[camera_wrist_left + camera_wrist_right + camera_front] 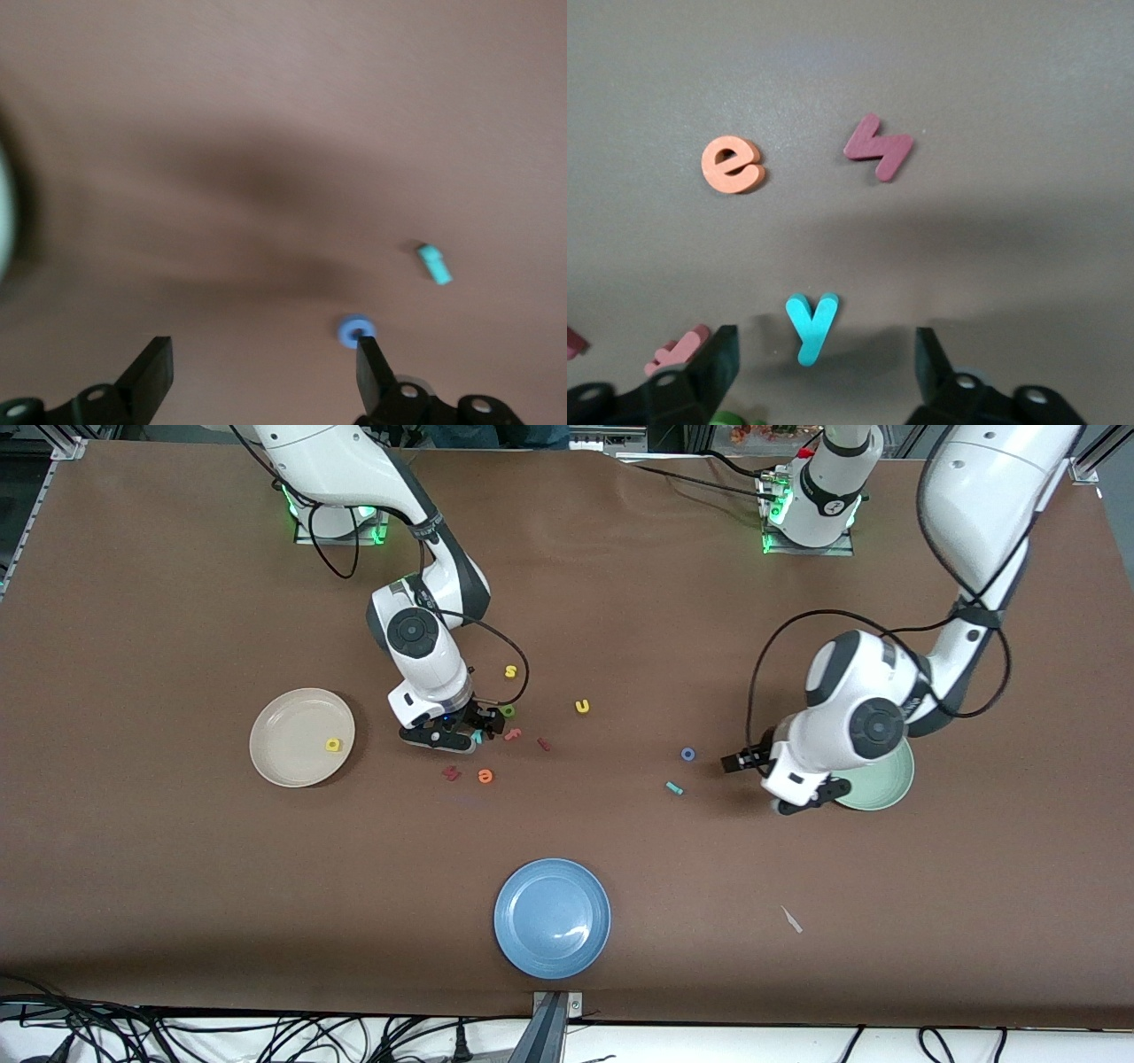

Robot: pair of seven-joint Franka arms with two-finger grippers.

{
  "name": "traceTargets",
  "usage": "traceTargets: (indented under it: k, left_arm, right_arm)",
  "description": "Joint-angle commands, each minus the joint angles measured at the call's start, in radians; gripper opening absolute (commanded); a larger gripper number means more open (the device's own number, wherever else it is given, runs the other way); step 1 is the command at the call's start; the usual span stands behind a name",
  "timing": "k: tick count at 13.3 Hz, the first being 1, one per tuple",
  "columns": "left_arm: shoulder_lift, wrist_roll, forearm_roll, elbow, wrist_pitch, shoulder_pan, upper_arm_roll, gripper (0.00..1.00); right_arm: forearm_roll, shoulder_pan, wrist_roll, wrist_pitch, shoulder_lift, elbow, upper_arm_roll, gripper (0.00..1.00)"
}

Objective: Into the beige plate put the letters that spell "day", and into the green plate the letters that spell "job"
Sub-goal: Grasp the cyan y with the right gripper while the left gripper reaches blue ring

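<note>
The beige plate [285,755] holds the yellow "d" [333,745]. My right gripper [456,737] [824,356] stands open, low over a cluster of letters, and the teal "y" [477,735] [810,326] lies flat between its fingers, untouched. The green "a" [508,710] [731,418] sits close by. My left gripper [808,799] [263,359] hangs open and empty beside the green plate [895,784] [3,208], which its arm partly hides. The blue "o" [687,754] [356,329] and the teal "j" [675,787] [434,264] lie on the table toward the middle.
Around the right gripper lie an orange "e" [485,776] [732,165], a salmon "f" [512,734] [678,348] and dark red letters [452,773] [878,147]. A yellow "s" [510,671] and "u" [582,706] lie farther back. A blue plate [552,918] stands near the front edge.
</note>
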Motion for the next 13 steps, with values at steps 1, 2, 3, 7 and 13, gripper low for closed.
traceTargets:
  k: [1, 2, 3, 7, 13]
  left_arm:
    - [0.064, -0.067, -0.004, 0.025, 0.06, -0.048, 0.015, 0.89]
    - [0.086, -0.083, -0.001, 0.025, 0.076, -0.063, 0.015, 0.85]
    - [0.106, -0.112, 0.031, 0.026, 0.088, -0.082, 0.022, 0.85]
    - [0.149, -0.195, 0.128, 0.052, 0.111, -0.117, 0.038, 0.84]
    - [0.152, -0.224, 0.129, 0.056, 0.104, -0.163, 0.039, 0.74]
  right_arm:
    - [0.016, 0.014, 0.006, 0.027, 0.027, 0.011, -0.007, 0.8]
    - [0.016, 0.016, 0.006, 0.027, 0.027, 0.01, -0.005, 0.74]
    - [0.016, 0.016, 0.006, 0.027, 0.027, 0.01, -0.007, 0.66]
    - [0.016, 0.016, -0.002, 0.027, 0.03, 0.008, -0.007, 0.43]
    - [0.015, 0.013, -0.051, -0.001, 0.003, 0.011, -0.014, 0.05]
